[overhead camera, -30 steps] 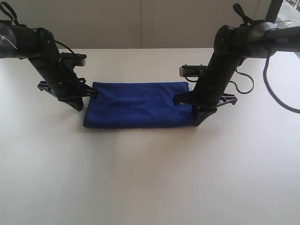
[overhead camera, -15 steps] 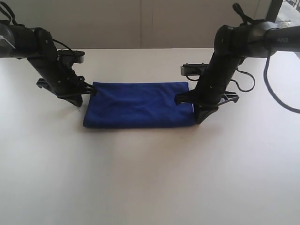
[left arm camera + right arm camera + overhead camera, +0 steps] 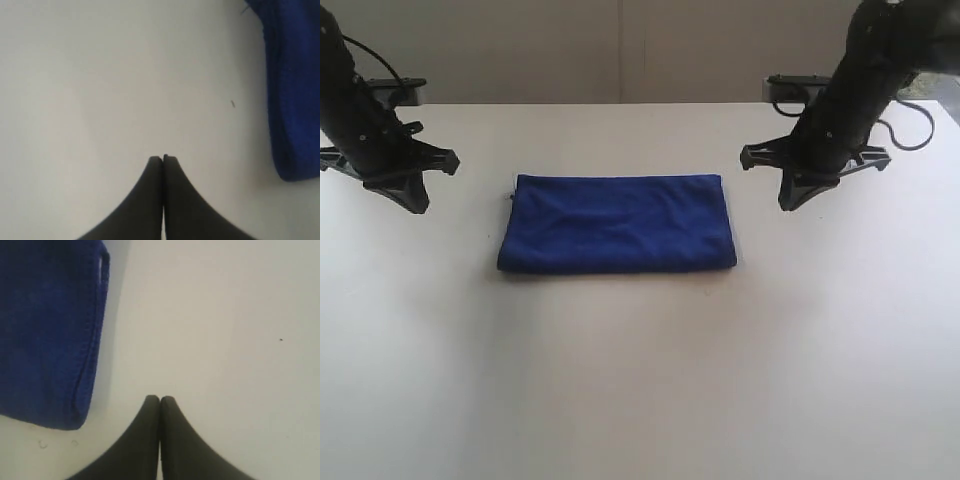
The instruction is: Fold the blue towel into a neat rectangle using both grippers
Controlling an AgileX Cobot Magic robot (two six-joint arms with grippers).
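Observation:
The blue towel lies folded in a flat rectangle at the middle of the white table. My left gripper hangs well to its left, shut and holding nothing, jaws pressed together over bare table. My right gripper hovers off the towel's right end, also shut and empty. The left wrist view catches one end of the towel beside the jaws. The other end of the towel shows in the right wrist view.
A loose thread sticks out at the towel's far left corner. The table's back edge meets a pale wall. A small dark speck lies on the table near the left gripper.
Both grippers have pulled away from the towel's ends, the left one outward to the left and the right one outward to the right and up. The towel stays flat and folded.

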